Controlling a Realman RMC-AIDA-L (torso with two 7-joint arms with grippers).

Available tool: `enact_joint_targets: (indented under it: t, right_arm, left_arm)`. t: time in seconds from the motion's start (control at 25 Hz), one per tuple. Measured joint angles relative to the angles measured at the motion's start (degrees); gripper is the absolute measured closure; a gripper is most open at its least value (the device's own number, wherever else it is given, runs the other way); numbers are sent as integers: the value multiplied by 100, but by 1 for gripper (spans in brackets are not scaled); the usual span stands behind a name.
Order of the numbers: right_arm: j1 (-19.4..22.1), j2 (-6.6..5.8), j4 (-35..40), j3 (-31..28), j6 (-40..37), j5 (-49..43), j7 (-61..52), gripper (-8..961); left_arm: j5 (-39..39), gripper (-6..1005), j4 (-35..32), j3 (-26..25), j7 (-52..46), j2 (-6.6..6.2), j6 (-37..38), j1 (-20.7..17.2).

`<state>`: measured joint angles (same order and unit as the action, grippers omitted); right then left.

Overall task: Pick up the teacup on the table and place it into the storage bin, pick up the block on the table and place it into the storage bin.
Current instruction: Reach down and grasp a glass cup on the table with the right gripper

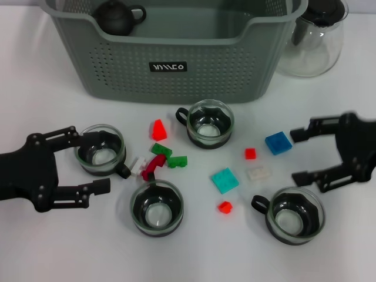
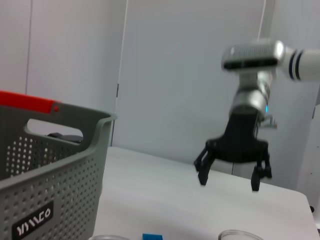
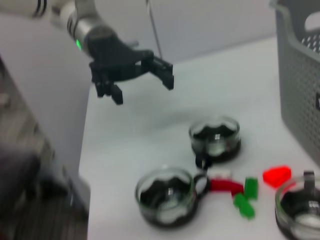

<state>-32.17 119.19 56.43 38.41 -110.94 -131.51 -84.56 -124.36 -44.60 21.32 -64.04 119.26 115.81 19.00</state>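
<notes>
Left gripper (image 1: 94,161) hangs with its black, jointed fingers spread wide, and a glass teacup (image 1: 101,149) with a dark liner sits on the table below, nothing pinched. From the right wrist view that gripper floats above the white table (image 1: 35,88), clear of the cup. Just past its fingertips lies a jumble of small plastic pieces: a white block (image 1: 137,165), a curved dark-red block (image 1: 154,167), two green blocks (image 1: 169,156) and a red wedge (image 1: 158,130).

Right gripper (image 1: 301,156) is also splayed open and empty. Just off its upper fingertip sits a studded blue block (image 1: 278,143); a pale translucent block (image 1: 258,173) lies just beyond its open fingers, a small red cube (image 1: 250,153) a little farther on. Below its lower finger stands another round glass cup (image 1: 295,215) with a black handle.

Well ahead of both grippers rises the storage bin (image 1: 176,64), grey-green plastic, perforated walls, a small black label on its front. A matte black teapot (image 1: 117,16) rests in its corner on the left gripper's side. A clear glass pitcher (image 1: 312,36) stands beside the bin on the right gripper's side.
</notes>
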Motion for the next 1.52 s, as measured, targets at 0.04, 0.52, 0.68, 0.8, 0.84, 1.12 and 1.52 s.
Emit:
enact_joint_targets:
  t: [0.04,0.52,0.68,0.8,0.84,1.12,1.52]
  right_arm:
    - [-76,-10,290,118,-117,-79,-273,51]
    - [-962,128,2473,2620,-84,-1076,-2460,88]
    - [-1031,154,2456,3795,677,-948,-2696,218]
    - [-1006,154,2334,4675,1346,-775,-2779,335]
    - [-1004,154,2260,4914,1540,-743,-2792,334]
    - [-980,152,1676,5495,2827,-605,-2850,337]
    - [-1080,163,838,6070,3826,-502,-2836,365]
  left_arm:
    - [-22,125,12,-4,0,7,-29,-1]
    - [13,124,281,-10,23,36,-82,-6]
    - [16,124,319,-14,24,57,-85,-13]
    - [18,125,321,-14,25,81,-85,-29]
    - [20,125,321,-15,26,89,-85,-42]
    - [45,125,345,-54,56,114,-85,-99]
    - [45,125,401,-106,114,116,-85,-69]
